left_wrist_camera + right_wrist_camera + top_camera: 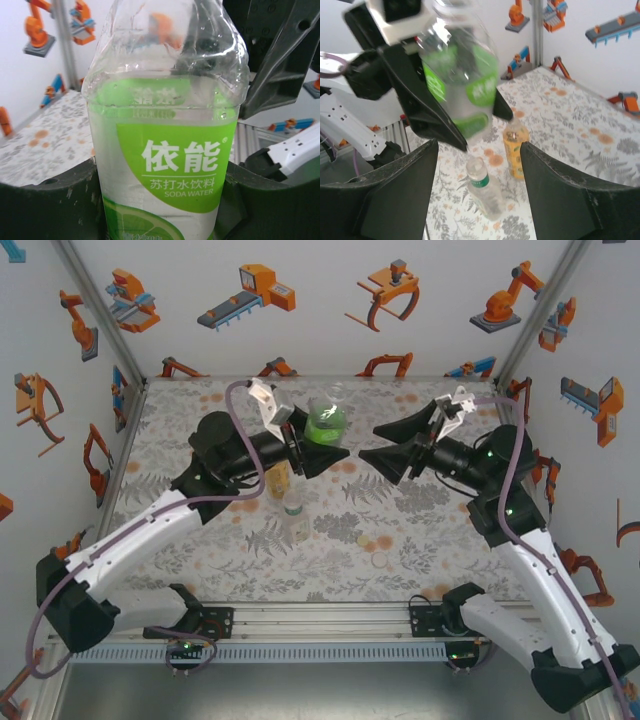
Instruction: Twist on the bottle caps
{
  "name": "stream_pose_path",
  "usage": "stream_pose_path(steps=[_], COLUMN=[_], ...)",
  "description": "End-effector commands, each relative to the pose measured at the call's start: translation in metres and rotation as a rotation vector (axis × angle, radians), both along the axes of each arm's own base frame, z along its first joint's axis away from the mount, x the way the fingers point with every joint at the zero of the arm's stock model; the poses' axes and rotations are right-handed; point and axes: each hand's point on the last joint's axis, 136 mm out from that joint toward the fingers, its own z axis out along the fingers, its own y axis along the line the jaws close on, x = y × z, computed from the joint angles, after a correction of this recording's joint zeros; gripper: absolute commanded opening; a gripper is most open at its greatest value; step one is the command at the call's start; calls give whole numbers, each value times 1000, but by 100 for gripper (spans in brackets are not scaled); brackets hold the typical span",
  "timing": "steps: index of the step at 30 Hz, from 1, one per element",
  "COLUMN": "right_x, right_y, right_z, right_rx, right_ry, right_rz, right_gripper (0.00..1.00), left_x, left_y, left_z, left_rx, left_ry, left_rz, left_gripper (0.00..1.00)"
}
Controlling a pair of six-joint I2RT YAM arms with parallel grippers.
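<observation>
Green bottle [165, 150] aloft — left hand [160, 202] clamped.

Overhead view from high behind; wrist views close, facing each other, green bottle [326, 423] common to all.

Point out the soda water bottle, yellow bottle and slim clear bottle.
soda water bottle [170, 165]: left wrist view, label.
yellow bottle [512, 152]: right wrist view, body.
slim clear bottle [487, 200]: right wrist view, body.
</observation>
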Motion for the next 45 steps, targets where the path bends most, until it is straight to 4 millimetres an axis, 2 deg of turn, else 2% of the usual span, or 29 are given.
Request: stream_pose_path(steps=[1, 7, 11, 18, 23, 31, 38, 45], right_x=[13, 27, 34, 31, 23, 17, 13, 7], right_y=[-2, -4, -8, 0, 10, 9, 5, -1], right_z=[-38, -99, -142, -215, -257, -306, -332, -350], right_rx=[-92, -235, -350, -575, -729, -803, -856, -878], right_ry=[108, 295, 426, 604, 674, 845, 940, 984], right_rz=[-108, -243, -341, -428, -454, -507, -543, -563], right_gripper=[60, 55, 53, 48, 48, 48, 48, 48], left_x=[11, 6, 3, -3, -9, -14, -18, -20], left_y=[20, 45, 57, 73, 79, 87, 89, 91], left_z=[-9, -8, -8, -9, -10, -16, -20, -23], left_rx=[65, 90, 84, 60, 64, 69, 79, 84], left_ry=[-26, -47, -52, -56, -66, -64, -63, -54], left_rz=[137, 210, 249, 291, 297, 308, 301, 300], left_gripper=[23, 12, 1, 0, 0, 0, 0, 0])
